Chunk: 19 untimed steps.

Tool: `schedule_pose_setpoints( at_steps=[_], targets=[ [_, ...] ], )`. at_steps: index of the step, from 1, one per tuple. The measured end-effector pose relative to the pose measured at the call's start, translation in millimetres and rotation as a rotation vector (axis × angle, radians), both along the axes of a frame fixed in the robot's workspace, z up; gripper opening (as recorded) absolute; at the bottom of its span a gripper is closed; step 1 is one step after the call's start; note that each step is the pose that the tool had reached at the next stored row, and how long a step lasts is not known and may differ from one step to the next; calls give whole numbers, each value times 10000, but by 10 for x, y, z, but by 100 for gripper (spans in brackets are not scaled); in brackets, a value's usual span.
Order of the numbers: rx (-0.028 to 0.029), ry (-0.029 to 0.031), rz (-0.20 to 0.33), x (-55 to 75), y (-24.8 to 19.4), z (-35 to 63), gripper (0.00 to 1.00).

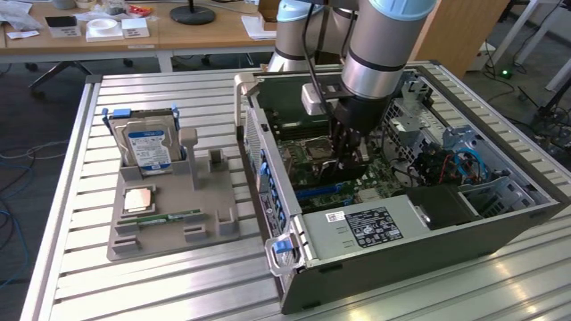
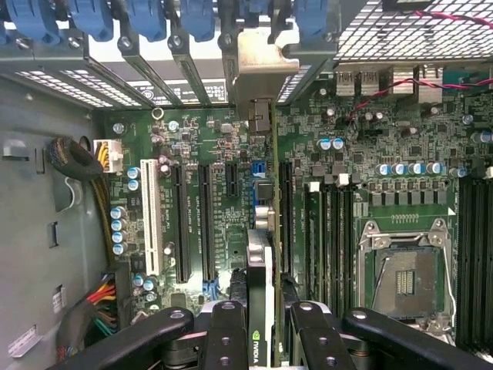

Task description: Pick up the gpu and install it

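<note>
The gpu (image 2: 261, 262) stands on edge between my fingers (image 2: 226, 339), seen edge-on, and its silver end bracket (image 2: 266, 65) reaches the rear slot openings of the case. My gripper (image 2: 262, 320) is shut on the gpu. It hangs just above the green motherboard (image 2: 200, 146), in line with a blue slot (image 2: 259, 167) beside the black expansion slots (image 2: 182, 223). I cannot tell whether the card touches the slot. In the exterior view my gripper (image 1: 344, 155) is down inside the open computer case (image 1: 402, 234), with the dark gpu (image 1: 346, 171) under it.
The CPU socket (image 2: 404, 281) and memory slots lie close beside the card. Blue slot latches (image 2: 154, 19) line the case's rear wall. A cable bundle (image 2: 85, 173) runs along the case side. On the exterior view's left, a grey holder (image 1: 170, 227) carries a hard drive (image 1: 147, 148) and a memory stick (image 1: 162, 217).
</note>
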<state>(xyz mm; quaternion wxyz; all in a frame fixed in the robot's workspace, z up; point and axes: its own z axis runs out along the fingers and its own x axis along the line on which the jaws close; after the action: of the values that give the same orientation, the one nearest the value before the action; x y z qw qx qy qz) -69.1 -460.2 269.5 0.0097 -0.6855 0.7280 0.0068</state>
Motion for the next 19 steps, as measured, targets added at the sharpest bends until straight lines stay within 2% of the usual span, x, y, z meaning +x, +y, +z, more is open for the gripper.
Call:
schedule_pose_setpoints(
  at_steps=[19],
  targets=[
    [-1, 0, -2, -45, -3, -19, 27]
  ],
)
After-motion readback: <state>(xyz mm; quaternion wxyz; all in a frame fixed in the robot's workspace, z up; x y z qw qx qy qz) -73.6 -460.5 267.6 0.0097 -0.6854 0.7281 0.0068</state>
